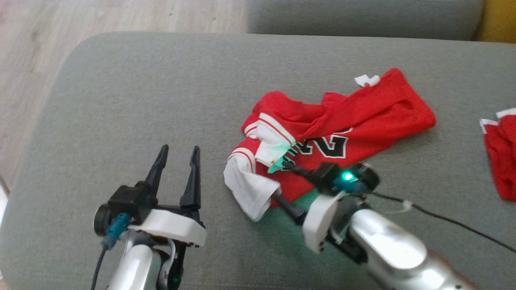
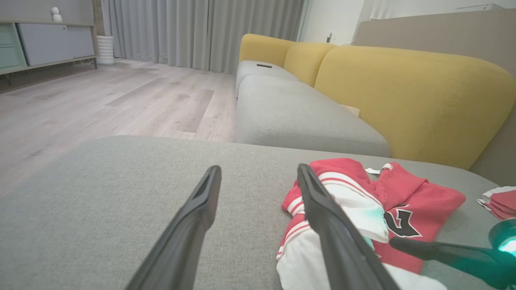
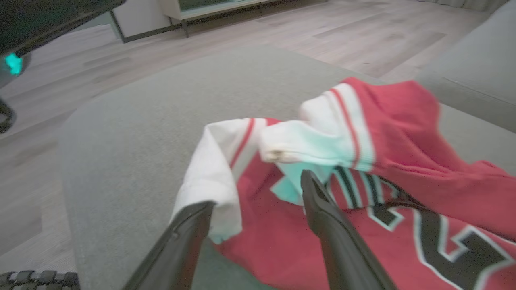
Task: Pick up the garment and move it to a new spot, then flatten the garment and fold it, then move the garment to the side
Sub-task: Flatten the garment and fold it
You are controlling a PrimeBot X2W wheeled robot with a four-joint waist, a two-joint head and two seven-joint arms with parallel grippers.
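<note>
Closest to me on the left, my left gripper [image 1: 179, 148] hovers over bare grey cushion [image 1: 121, 100], its two fingers spread wide with nothing between them, pointing away from me on a nearly straight wrist. Beyond it the cushion rounds off at its left corner, with wooden floor [image 1: 32, 48] past that edge. From there rightward lies a broad stretch of free fabric, up to the seam where a second grey cushion [image 1: 363, 16] begins.

Right of centre lies the red jersey [image 1: 363, 117], crumpled, with white trim bunched at its near-left end and a black number facing up. My right gripper [image 1: 280, 180] reaches in from the lower right, wrist turned leftward. Its fingers stand apart, straddling the white hem at the jersey's near edge without pinching it. A black cable [image 1: 443, 217] trails off the wrist.

A strip of bare cushion separates the jersey from another red-and-white cloth [image 1: 500, 153] at the right border.
</note>
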